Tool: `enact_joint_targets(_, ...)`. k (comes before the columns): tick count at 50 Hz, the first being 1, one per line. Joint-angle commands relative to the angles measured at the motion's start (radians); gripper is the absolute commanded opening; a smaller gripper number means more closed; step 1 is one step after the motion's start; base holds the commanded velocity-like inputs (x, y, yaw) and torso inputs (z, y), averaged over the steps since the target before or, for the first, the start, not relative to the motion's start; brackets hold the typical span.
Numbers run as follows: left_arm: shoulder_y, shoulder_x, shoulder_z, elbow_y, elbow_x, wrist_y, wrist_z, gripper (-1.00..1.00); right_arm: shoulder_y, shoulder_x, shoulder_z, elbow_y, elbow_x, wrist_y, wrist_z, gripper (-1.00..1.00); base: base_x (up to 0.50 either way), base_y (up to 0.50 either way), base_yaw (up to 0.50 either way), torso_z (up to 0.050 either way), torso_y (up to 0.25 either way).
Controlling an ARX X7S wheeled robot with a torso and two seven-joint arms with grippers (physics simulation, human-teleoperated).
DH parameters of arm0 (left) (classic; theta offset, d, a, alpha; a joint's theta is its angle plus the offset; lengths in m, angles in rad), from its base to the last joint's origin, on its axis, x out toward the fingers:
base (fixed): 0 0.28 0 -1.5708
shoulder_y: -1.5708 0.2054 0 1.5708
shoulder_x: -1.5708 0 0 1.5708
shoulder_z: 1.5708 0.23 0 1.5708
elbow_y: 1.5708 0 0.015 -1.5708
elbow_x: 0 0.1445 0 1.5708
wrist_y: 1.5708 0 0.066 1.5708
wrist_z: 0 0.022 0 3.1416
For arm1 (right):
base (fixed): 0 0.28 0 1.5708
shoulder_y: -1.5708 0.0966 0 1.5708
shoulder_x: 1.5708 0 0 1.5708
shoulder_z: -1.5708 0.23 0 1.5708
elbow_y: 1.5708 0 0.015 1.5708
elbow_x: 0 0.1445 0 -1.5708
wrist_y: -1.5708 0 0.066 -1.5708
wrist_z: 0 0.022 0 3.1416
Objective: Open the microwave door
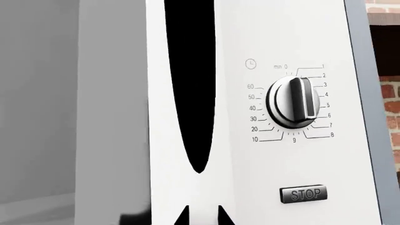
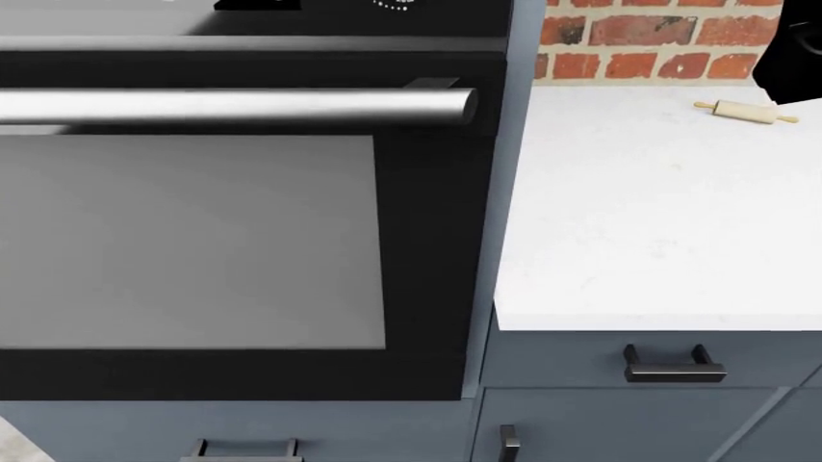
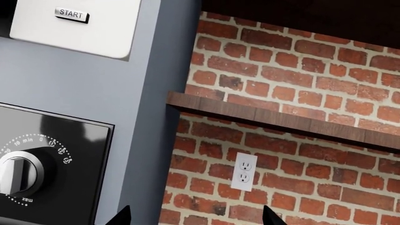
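Note:
The microwave [image 1: 250,154] fills the left wrist view at close range: a white front panel with a tall black door handle, a timer knob [image 1: 297,101] and a STOP button [image 1: 304,193]. Its grey door window [image 1: 37,103] lies beside the handle. My left gripper [image 1: 203,218] sits just below the handle's lower end, fingers a narrow gap apart, with only white panel showing between them. In the right wrist view the microwave's corner with the START button [image 3: 71,14] shows. My right gripper [image 3: 196,220] is wide open, facing the brick wall. The head view does not show the microwave.
Below the microwave is a black oven with a steel bar handle [image 2: 231,106] and a dial [image 3: 16,174]. A white counter [image 2: 642,212] to the right carries a rolling pin [image 2: 745,112]. A wooden shelf [image 3: 281,122] and an outlet [image 3: 244,171] are on the brick wall.

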State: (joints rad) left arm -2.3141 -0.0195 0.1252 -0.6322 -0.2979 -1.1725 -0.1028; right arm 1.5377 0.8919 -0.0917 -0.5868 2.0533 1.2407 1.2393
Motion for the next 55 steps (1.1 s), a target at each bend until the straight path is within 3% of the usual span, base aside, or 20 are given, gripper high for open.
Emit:
enact_joint_targets(1,-0.032,-0.009,-0.085,0.299,-0.047,-0.156,-0.031,-1.00,0.016,0.006,-0.022,0.002,-0.003,-0.002,0.008,1.00,0.00,0.00,0.00,0.000,0.000)
enact_joint_targets(16,-0.042,-0.018,-0.175,0.588,-0.147,-0.392,-0.100,-1.00,0.058,0.012,-0.052,0.004,0.019,-0.020,0.026,1.00,0.00,0.00,0.00,0.001,0.003)
enact_joint_targets(24,-0.039,-0.129,-0.208,0.623,-0.706,-0.396,-0.547,-1.00,0.066,0.018,-0.063,0.001,0.029,-0.029,0.034,1.00,0.00,0.00,0.00,0.000,0.003)
enact_joint_targets(25,-0.039,-0.140,-0.213,0.629,-0.750,-0.395,-0.584,1.00,0.067,0.018,-0.065,0.000,0.030,-0.030,0.035,1.00,0.00,0.00,0.00,0.000,0.000)
enact_joint_targets(30,-0.041,-0.177,-0.249,0.667,-0.859,-0.371,-0.701,1.00,0.070,0.016,-0.074,0.000,0.028,-0.032,0.036,1.00,0.00,0.00,0.00,0.000,0.000)
enact_joint_targets(34,-0.042,-0.244,-0.173,0.679,-0.975,-0.269,-0.767,1.00,0.080,0.013,-0.086,0.003,0.026,-0.031,0.037,1.00,0.00,0.00,0.00,0.000,0.000)
enact_joint_targets(36,-0.042,-0.255,-0.148,0.696,-0.970,-0.245,-0.753,1.00,0.081,0.011,-0.089,0.004,0.024,-0.031,0.036,1.00,0.00,0.00,0.00,0.000,0.000)
enact_joint_targets(41,-0.042,-0.213,-0.152,0.773,-0.759,-0.274,-0.575,1.00,0.080,0.012,-0.086,0.007,0.014,-0.030,0.025,1.00,0.00,0.00,0.00,0.000,0.000)
enact_joint_targets(51,-0.042,0.018,-0.132,0.874,-0.024,-0.314,0.006,1.00,0.055,0.035,-0.053,-0.009,0.017,-0.048,0.008,1.00,0.00,0.00,0.00,0.000,0.001)
enact_joint_targets(55,-0.042,0.019,-0.085,0.884,0.066,-0.274,0.068,1.00,0.044,0.050,-0.038,-0.018,0.027,-0.059,0.006,1.00,0.00,0.00,0.00,0.002,0.003)
